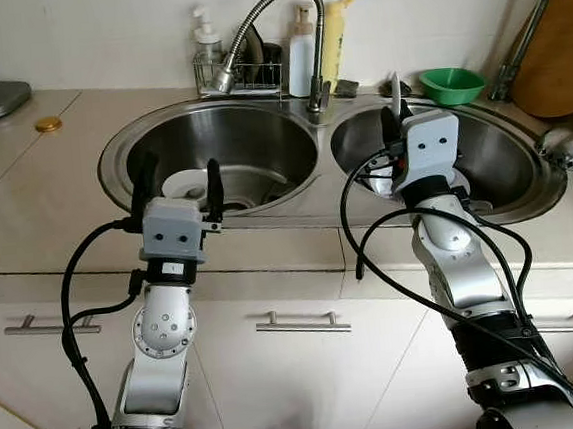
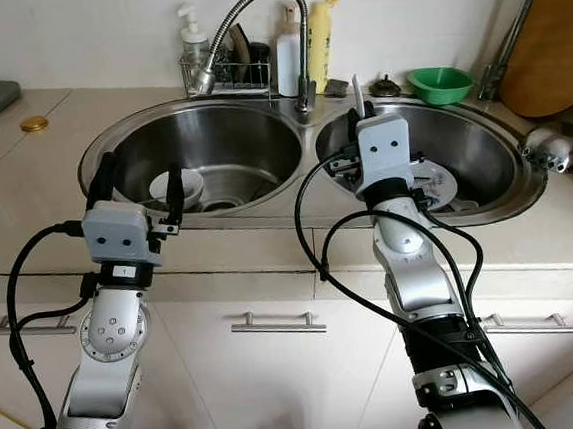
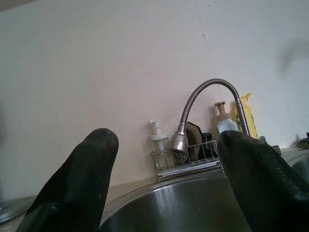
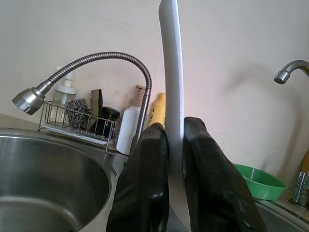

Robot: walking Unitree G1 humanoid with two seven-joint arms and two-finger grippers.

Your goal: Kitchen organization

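Note:
A double steel sink [image 1: 113, 179] is set in the beige counter. My left gripper [image 1: 178, 169] stands open over the front rim of the left basin, with nothing between its fingers [image 3: 82, 179]. Just beyond it, a white bowl [image 1: 189, 186] sits in that basin. My right gripper [image 4: 175, 128] is shut on the flat silver handle of a utensil [image 4: 171, 58], which points straight up over the front of the right basin [image 2: 481, 147]. A whitish plate [image 2: 440, 186] lies in the right basin, partly hidden by the right wrist.
A flexible faucet [image 1: 269, 15] arches over the left basin. Behind it stand a wire rack [image 1: 239, 75], a pump bottle [image 1: 207, 36], a white bottle [image 1: 301, 53] and a yellow bottle [image 1: 334, 35]. A green bowl [image 1: 452, 85], second tap [image 1: 525, 13] and wooden board [image 1: 558, 50] are back right.

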